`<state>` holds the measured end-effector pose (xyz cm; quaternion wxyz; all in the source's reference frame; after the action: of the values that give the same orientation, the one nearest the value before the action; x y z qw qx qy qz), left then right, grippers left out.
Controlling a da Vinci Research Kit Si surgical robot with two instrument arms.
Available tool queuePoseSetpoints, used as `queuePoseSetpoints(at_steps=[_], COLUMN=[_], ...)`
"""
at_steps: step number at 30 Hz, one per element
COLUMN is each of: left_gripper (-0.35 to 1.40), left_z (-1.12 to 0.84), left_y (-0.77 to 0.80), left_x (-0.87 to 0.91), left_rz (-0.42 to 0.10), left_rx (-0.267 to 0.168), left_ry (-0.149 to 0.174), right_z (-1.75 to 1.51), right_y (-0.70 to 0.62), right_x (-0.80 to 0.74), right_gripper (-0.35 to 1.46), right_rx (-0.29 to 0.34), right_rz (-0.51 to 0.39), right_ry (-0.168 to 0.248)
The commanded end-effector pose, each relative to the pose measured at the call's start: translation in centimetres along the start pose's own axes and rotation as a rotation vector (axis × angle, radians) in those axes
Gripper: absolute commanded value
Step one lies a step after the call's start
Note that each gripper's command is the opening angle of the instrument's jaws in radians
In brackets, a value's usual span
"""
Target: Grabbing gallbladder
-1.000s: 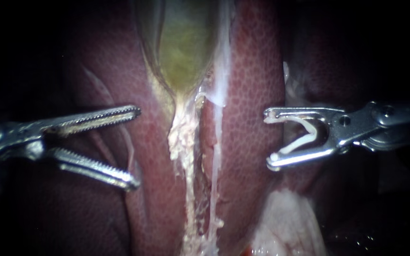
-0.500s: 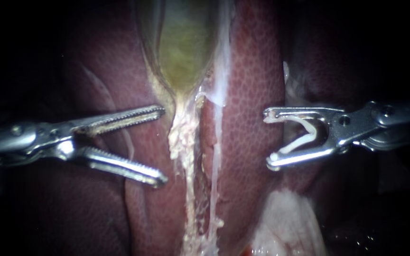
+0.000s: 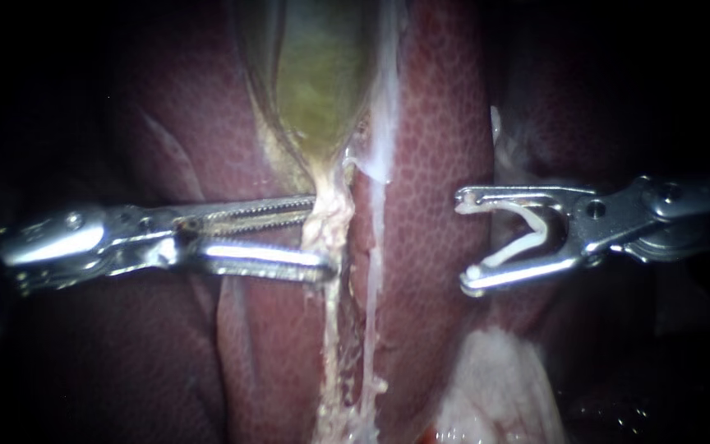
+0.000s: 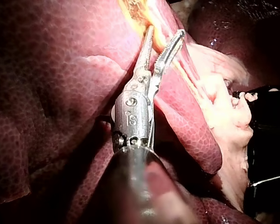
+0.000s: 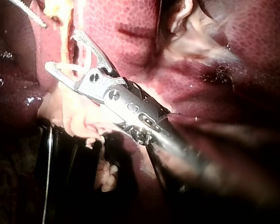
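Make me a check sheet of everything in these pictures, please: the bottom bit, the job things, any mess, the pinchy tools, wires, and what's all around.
Surface: dark red liver, speckled and wet.
Job's things: greenish gallbladder, narrowing into a pale tissue strand.
Clutter: nothing seen.
Instruments: left instrument has its tip at the strand just below the gallbladder; grip unclear. Right instrument sits apart over the liver, its jaws holding a white clip between them.
Cables: one thin pale line, perhaps a wire; too dim to tell.
Surroundings: pale fatty tissue; darkness beyond.
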<state>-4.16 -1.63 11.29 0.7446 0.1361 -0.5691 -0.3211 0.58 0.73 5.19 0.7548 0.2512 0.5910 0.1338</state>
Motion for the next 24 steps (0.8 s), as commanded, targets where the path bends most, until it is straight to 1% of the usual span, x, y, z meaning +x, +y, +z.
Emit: queuePoseSetpoints(at_steps=[1,3,5,6,11,14,17,20,22,24], left_gripper=[-0.33,-0.35,-0.35,-0.35,-0.35,-0.35,-0.35,-0.35,-0.35,-0.35], left_z=[-0.01,-0.04,-0.08,-0.09,-0.12,-0.15,-0.23,-0.36,-0.46,-0.58], left_y=[0.02,0.06,0.08,0.08,0.04,-0.01,-0.09,-0.14,-0.16,-0.16], left_x=[0.01,0.04,0.05,0.06,0.04,0.00,-0.12,-0.32,-0.48,-0.62], left_rz=[-0.007,-0.029,-0.064,-0.076,-0.117,-0.119,-0.125,-0.135,-0.143,-0.151], left_rx=[-0.003,-0.004,-0.005,-0.012,-0.017,-0.018,-0.017,-0.011,-0.014,-0.019], left_ry=[0.007,0.024,0.044,0.049,0.059,0.059,0.059,0.061,0.064,0.049], right_z=[0.00,0.00,0.00,0.00,0.00,0.00,0.00,0.00,0.00,0.00], right_y=[0.00,0.00,0.00,0.00,-0.01,-0.01,0.00,0.00,0.00,0.00], right_x=[0.00,0.00,0.00,0.00,0.00,0.00,0.00,0.00,0.00,0.00], right_gripper=[0.60,0.60,0.60,0.60,0.60,0.60,0.60,0.60,0.60,0.60], right_rx=[0.000,0.000,0.000,0.000,0.000,0.000,0.000,0.000,0.000,0.000], right_rz=[0.000,0.000,0.000,0.000,0.000,0.000,0.000,0.000,0.000,0.000], right_ry=[0.000,0.000,0.000,0.000,0.000,0.000,0.000,0.000,0.000,0.000])
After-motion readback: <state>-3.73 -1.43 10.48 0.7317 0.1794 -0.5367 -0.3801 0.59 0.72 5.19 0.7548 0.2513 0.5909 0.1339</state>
